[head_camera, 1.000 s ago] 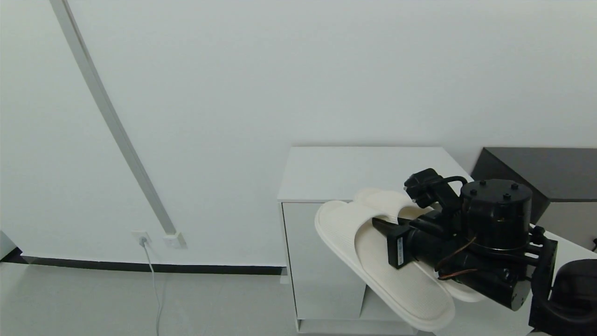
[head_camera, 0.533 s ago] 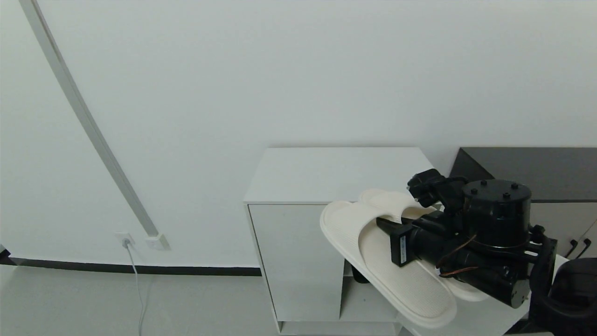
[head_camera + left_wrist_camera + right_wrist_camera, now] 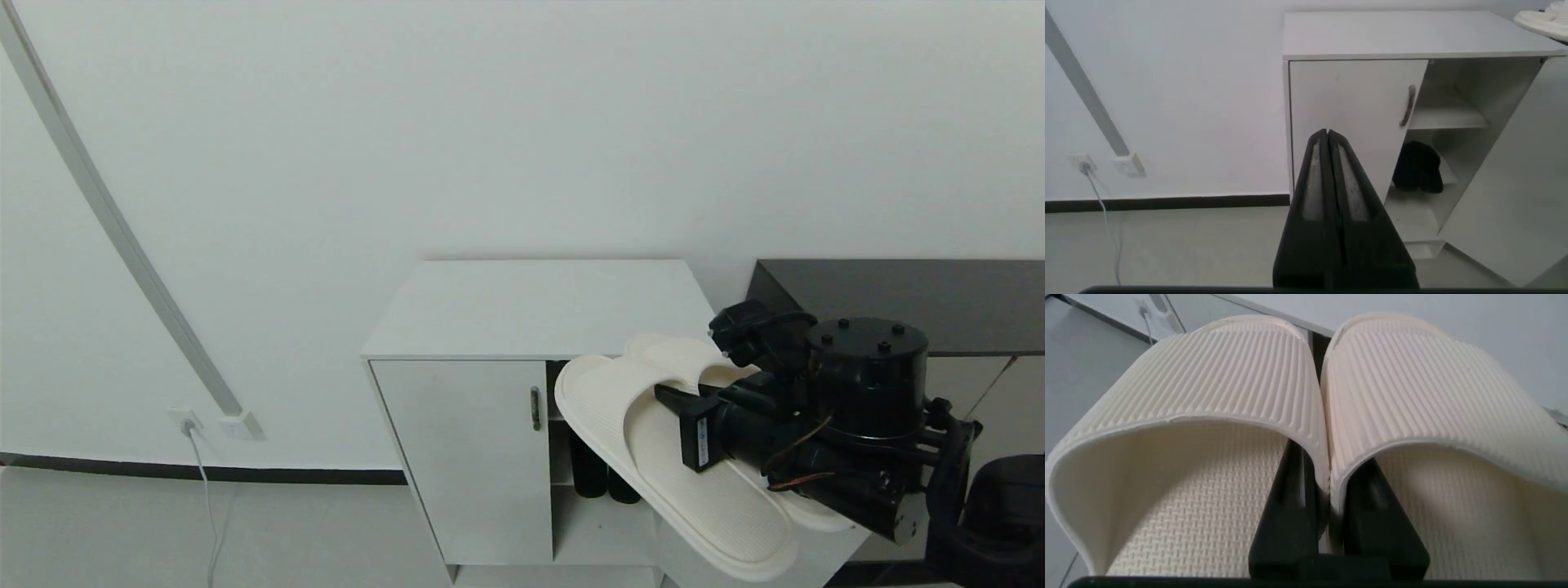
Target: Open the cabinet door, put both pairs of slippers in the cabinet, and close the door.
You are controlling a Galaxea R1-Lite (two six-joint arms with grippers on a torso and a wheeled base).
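the cabinet [image 3: 531, 310] door [image 3: 1519, 188] stands open. a dark pair [image 3: 1419, 167], likely the first slippers, sits on a lower shelf inside. the right fingers [image 3: 1286, 518] are clamped on the white slippers [image 3: 669, 482], held in the air before the open side. the left fingers [image 3: 1315, 188] are pressed together, empty. left to do: set the white pair inside, then shut the door.
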